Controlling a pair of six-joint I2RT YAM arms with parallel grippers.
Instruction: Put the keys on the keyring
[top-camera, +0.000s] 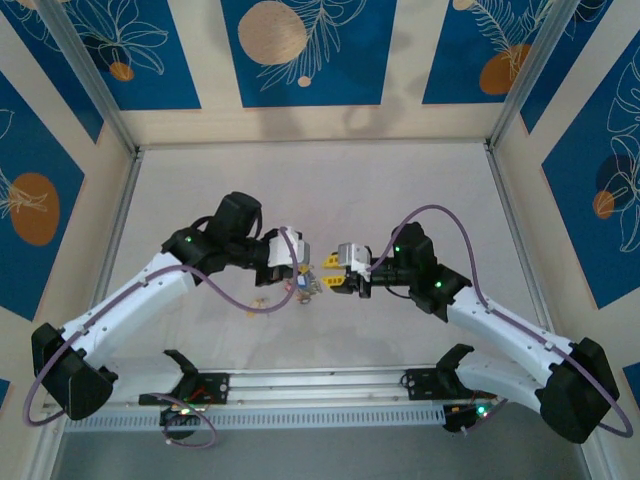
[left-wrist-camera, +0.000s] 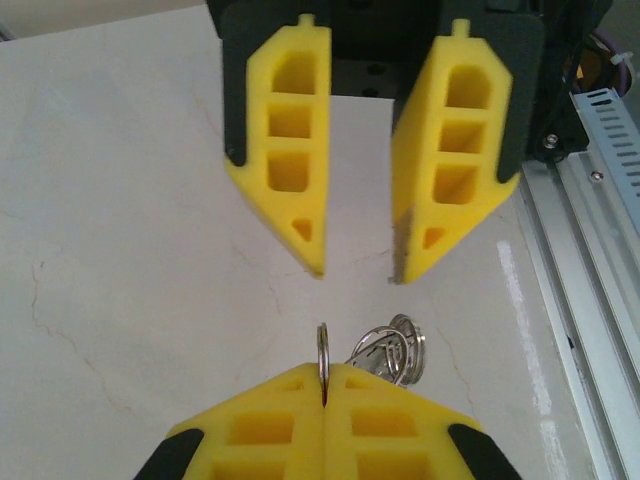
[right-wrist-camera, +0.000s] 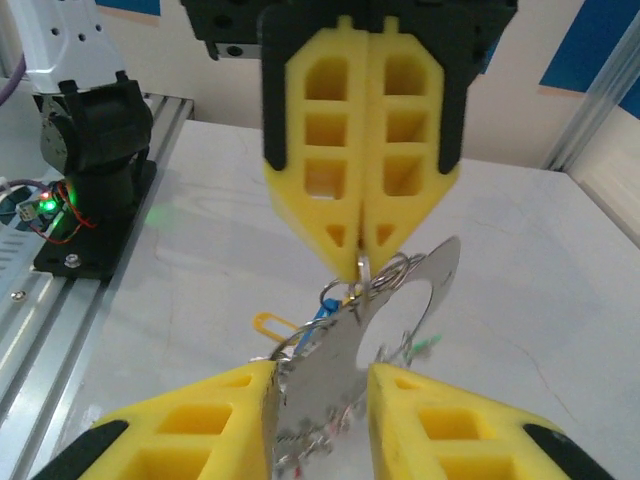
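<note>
my left gripper (left-wrist-camera: 327, 368) is closed, its 2 yellow fingers pressed flat together, and it pinches the keyring (left-wrist-camera: 323, 345), a thin grey loop seen edge-on that stands up out of the seam between my fingertips. just beside it, a small bunch of silver rings (left-wrist-camera: 396, 348) shows by my right finger.

my right gripper (left-wrist-camera: 357, 273) faces the left one, tip to tip and near it. its 2 fingers stand apart, with bare table (left-wrist-camera: 120, 200) visible through the gap.

from the right wrist, my left gripper (right-wrist-camera: 358, 272) hangs closed ahead with the keyring (right-wrist-camera: 362, 268) nipped at its tip. a broad shiny strip of metal (right-wrist-camera: 340, 360) runs from there down into the gap of my right gripper (right-wrist-camera: 320, 375). i cannot tell whether my right fingers touch it, or whether it is part of the loop.

the keys (right-wrist-camera: 312, 335) hang in a cluster below the left tip, a blue tag (right-wrist-camera: 320, 312) among them and a green bit (right-wrist-camera: 425, 347) off to the side. a yellow tag (right-wrist-camera: 268, 322) lies on the table just beyond.

from above, my left gripper (top-camera: 306, 274) and right gripper (top-camera: 331, 282) meet over the middle of the table (top-camera: 320, 190), the keys (top-camera: 313, 286) between them.
</note>
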